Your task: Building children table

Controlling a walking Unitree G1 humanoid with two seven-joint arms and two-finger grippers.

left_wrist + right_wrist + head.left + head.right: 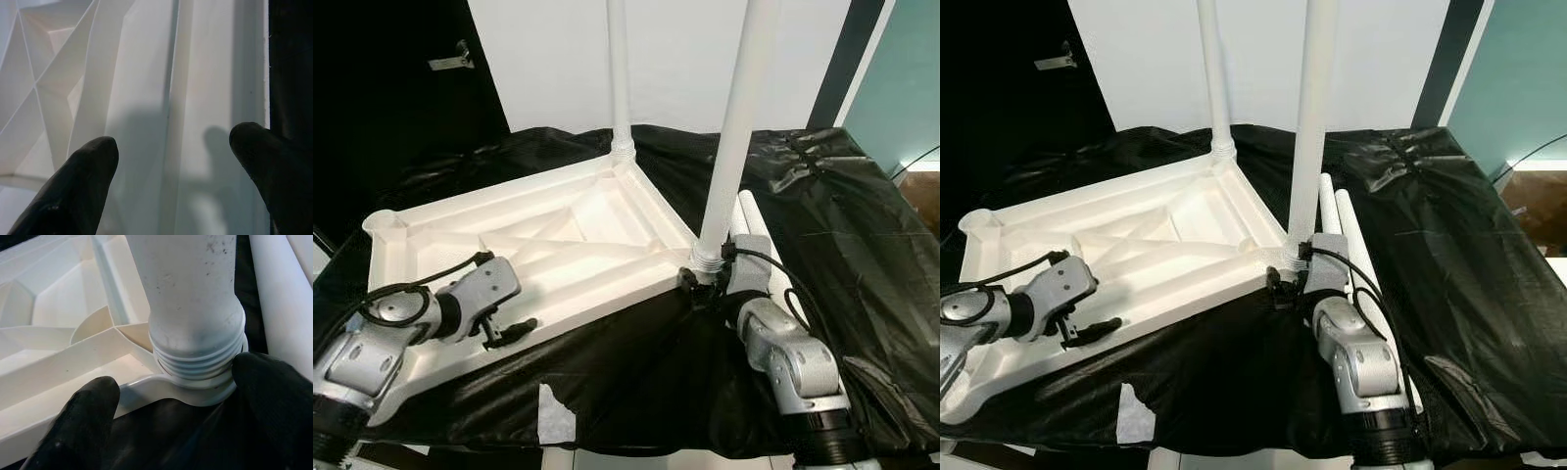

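Upside down on a black-covered bench (862, 245), the white tabletop (558, 245) already carries two upright legs: one at the far corner (619, 78) and a nearer one (736, 127) at the corner closest to the right arm. The right gripper (705, 284) sits at the base of that near leg, its fingers (274, 387) spread on either side of the threaded collar (195, 364) without clamping it; several thread rings are exposed above the socket, so the leg looks only partly screwed in. The left gripper (514, 331) hovers open over the near rim of the tabletop, holding nothing. Two spare legs (1347, 235) lie on the cloth just beside the right wrist. The risk, as I judge it, is a tall, loosely seated leg tipping or cross-threading if pushed sideways, or the tabletop sliding on the slick cover. Its near left corner lies near the bench edge. Room is tight beside the spare legs, freer over the open cloth on the right.
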